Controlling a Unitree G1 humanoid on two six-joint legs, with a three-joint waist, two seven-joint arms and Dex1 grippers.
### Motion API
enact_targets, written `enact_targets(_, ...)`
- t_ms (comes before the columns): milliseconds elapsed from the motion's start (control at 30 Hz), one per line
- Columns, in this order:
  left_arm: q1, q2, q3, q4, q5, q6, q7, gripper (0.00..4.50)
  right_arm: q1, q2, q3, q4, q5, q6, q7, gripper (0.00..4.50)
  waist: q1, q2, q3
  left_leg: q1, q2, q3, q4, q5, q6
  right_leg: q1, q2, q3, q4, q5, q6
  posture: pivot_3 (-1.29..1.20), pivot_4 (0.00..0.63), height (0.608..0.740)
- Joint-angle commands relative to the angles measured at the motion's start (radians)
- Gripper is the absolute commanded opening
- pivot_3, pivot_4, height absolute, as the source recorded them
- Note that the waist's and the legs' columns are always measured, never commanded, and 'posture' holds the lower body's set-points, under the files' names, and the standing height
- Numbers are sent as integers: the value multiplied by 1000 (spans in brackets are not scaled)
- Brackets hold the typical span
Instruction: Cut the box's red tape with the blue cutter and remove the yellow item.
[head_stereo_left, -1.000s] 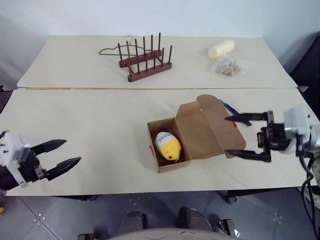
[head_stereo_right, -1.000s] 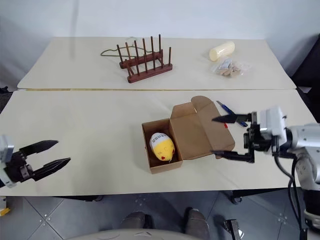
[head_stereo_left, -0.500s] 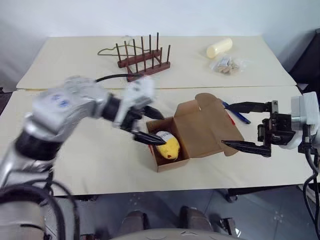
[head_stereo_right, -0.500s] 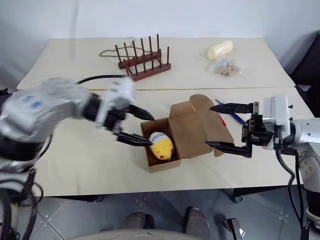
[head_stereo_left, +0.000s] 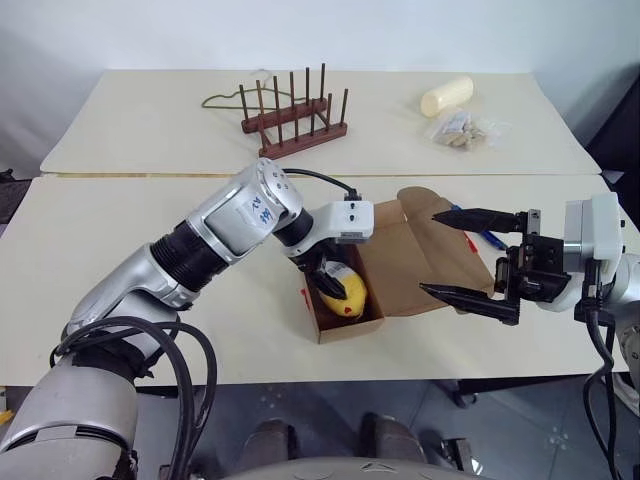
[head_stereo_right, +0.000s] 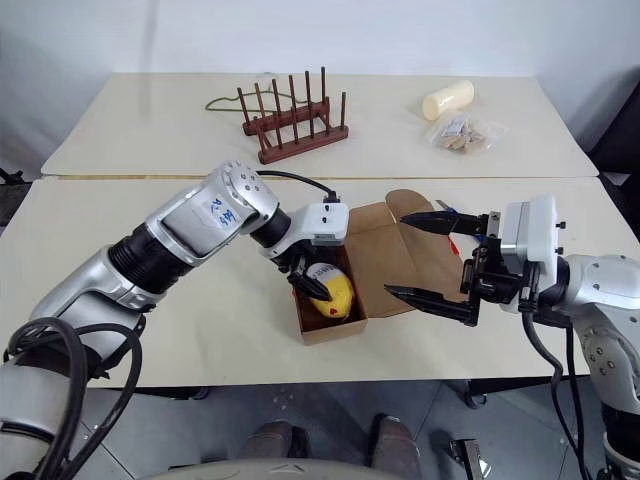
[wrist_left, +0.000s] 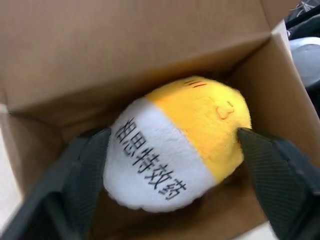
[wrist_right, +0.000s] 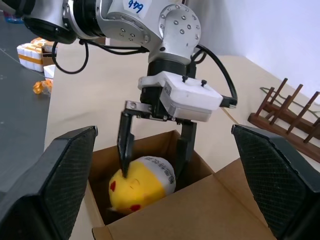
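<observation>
1. Two cream-topped tables (head_stereo_left: 120, 240) stand one behind the other against a pale wall, with grey tiled floor (head_stereo_left: 300, 420) showing below the near edge.
2. On the far table sit a wooden rack (head_stereo_left: 295, 125), a pale cylinder (head_stereo_left: 446, 96) and a clear bag (head_stereo_left: 462, 130) just near of it.
3. On the near table, right of centre, the box (head_stereo_left: 345, 325) stands open, its lid flap lying out to the right.
4. My left gripper (head_stereo_right: 312, 285) reaches down into the box, its fingers (wrist_left: 87, 170) set on either side of the yellow toy (wrist_left: 175, 160) and against it; whether they grip it firmly I cannot tell.
5. My right gripper (head_stereo_left: 470, 255) hangs over the lid flap with its fingers spread wide, holding nothing.
6. Beyond that flap, the blue cutter (head_stereo_left: 490, 238) lies on the table.
7. A bit of red tape (head_stereo_left: 303, 296) shows on the box's left wall.
</observation>
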Motion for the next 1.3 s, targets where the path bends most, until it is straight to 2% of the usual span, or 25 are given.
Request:
enact_targets(33, -9, 4, 18, -9, 41, -28, -31, 2650, -7, 11, -13, -35, 14, -6, -20, 4500, -3, 0, 0, 0, 0, 0, 0, 0, 0, 0, 0, 0, 0, 0, 0, 0, 150, 740)
enact_targets(167, 5, -5, 40, -13, 57, -41, -41, 1465, -18, 16, -1, -25, 8, -10, -24, 4500, -3, 0, 0, 0, 0, 0, 0, 0, 0, 0, 0, 0, 0, 0, 0, 0, 150, 740)
enact_targets(333, 18, -49, 148, 6, 30, -30, 0, 82, -22, 29, 3, -12, 4, -12, -29, 4500, -2, 0, 0, 0, 0, -1, 0, 0, 0, 0, 0, 0, 1, 0, 0, 0, 150, 740)
enact_targets(367, 20, -52, 161, 5, 27, -30, -4, 35, -21, 31, 2, -10, 3, -11, -30, 4500, -2, 0, 0, 0, 0, -1, 0, 0, 0, 0, 0, 0, 1, 0, 0, 0, 150, 740)
enact_targets(433, 26, -48, 286, 13, -50, 9, -8, 35, -5, 55, -6, 5, 5, -16, -42, 4500, -5, 0, 0, 0, 0, -1, 0, 0, 0, 0, 0, 0, 1, 0, 0, 0, 150, 740)
enact_targets(500, 27, -88, 500, 26, -182, 50, 38, 35, 3, 75, -14, 21, 10, -19, -49, 4500, -7, -1, 0, 0, 0, -1, 0, 0, 0, 0, 0, 0, 1, 0, 0, 0, 150, 740)
enact_targets(700, 82, -109, 795, -24, -326, 20, 155, 35, -27, 112, -5, 39, 24, -21, -62, 4500, -9, -1, 1, 0, 0, -3, 1, 0, 0, 0, -1, -1, 3, 0, 0, 0, 150, 740)
enact_targets(767, 220, -31, 986, -97, -348, -14, 240, 35, -62, 155, 52, 40, 33, -13, -58, 4500, -13, -1, 0, 0, 0, -3, 1, 0, 0, 0, -1, -1, 4, 0, 0, 0, 150, 740)
enact_targets(833, 372, 59, 1071, -182, -345, -9, 267, 35, -79, 182, 96, 46, 23, -14, -36, 4500, -39, 0, 0, 4, 0, -3, -1, 0, 0, 0, 0, 1, 4, 0, 0, 0, 150, 740)
enact_targets(933, 552, 144, 1089, -298, -355, 12, 280, 35, -94, 182, 124, 81, 5, -21, 9, 4500, -51, -1, 1, 10, -1, -6, -7, 0, -1, 1, 0, 2, 8, -1, -2, 0, 150, 740)
enact_targets(1033, 625, 197, 1037, -371, -365, 51, 289, 35, -134, 173, 139, 135, -16, -32, 47, 4500, -21, -7, 4, 10, -2, -7, -2, 0, -1, 3, -1, 2, 8, -1, -2, 0, 150, 740)
enact_targets(1133, 575, 188, 974, -422, -384, 83, 320, 643, -179, 154, 146, 187, -40, -45, 97, 4500, 5, -8, 4, 10, -4, -9, 3, -1, 0, 8, -1, 4, 6, -1, -2, 0, 150, 740)
enact_targets(1300, 479, 179, 866, -466, -416, 106, 304, 2164, -176, 138, 122, 190, -46, -48, 119, 4500, 5, -8, 3, 11, -4, -8, 1, -1, 0, 7, -1, 6, 7, -1, -2, 0, 150, 740)
